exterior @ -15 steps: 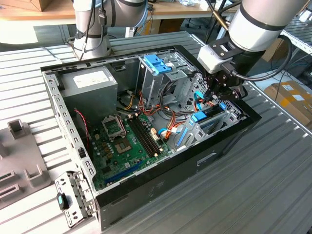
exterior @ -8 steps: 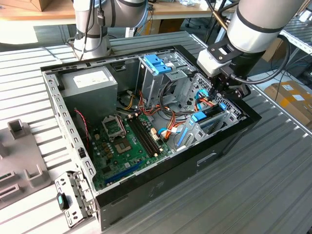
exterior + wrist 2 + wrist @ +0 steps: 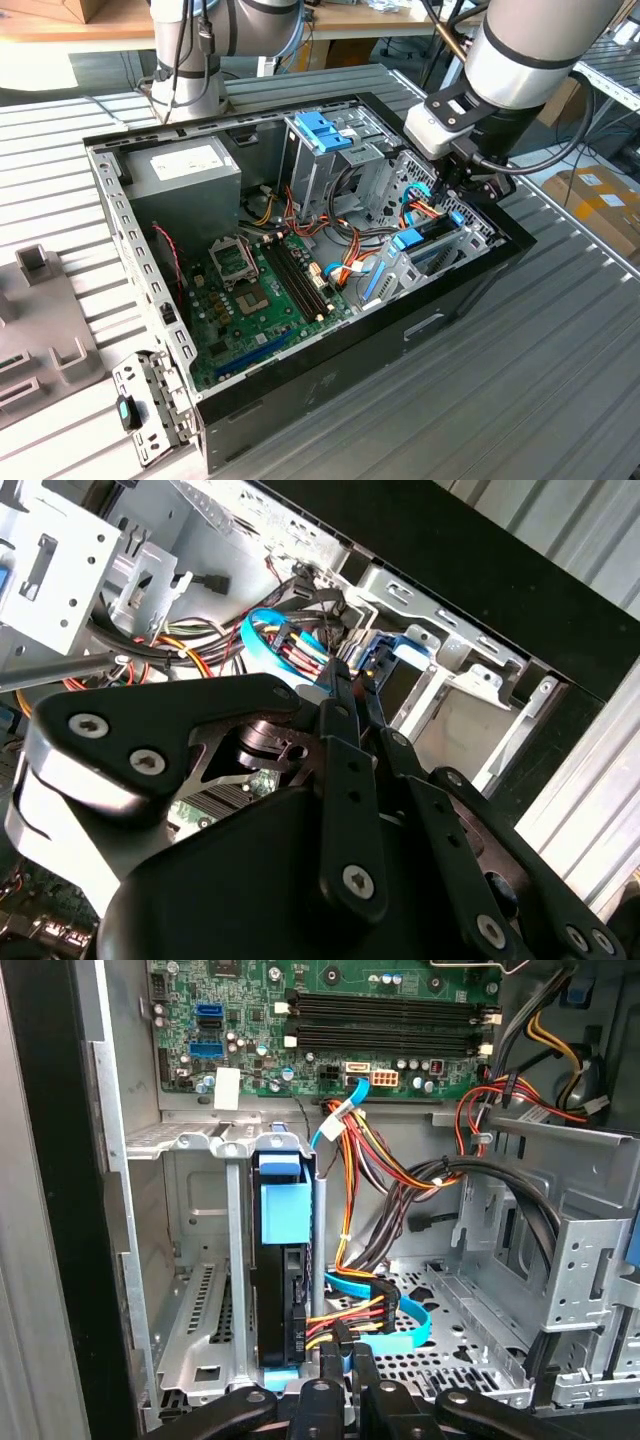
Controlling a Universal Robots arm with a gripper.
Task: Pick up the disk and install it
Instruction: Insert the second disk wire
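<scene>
Exterior view, open computer case [image 3: 330,350] on slatted metal bench [image 3: 520,380]: side panel off, motherboard [image 3: 255,290] exposed.

Grey power-supply box [image 3: 185,170], far corner of case; not the task's item.

Metal drive cage with blue handle [image 3: 322,130], upright near case centre.

Drive bay [image 3: 200,1290] at front corner: disk [image 3: 283,1290] already seated on edge in its slot, blue rail tab [image 3: 281,1205] facing up, cable plugged at its end.

Gripper [image 3: 337,1365], poised just at the connector end of the disk, fingertips [image 3: 345,692] drawn close together around the red-yellow-black power lead [image 3: 345,1315]; pinching it or merely beside it, cannot tell.

Handling, by judgement: rigid, fairly dense, smooth-sided, shock-sensitive. Best hold: blue plastic rails or long metal edges; label face and connector to be avoided.
</scene>
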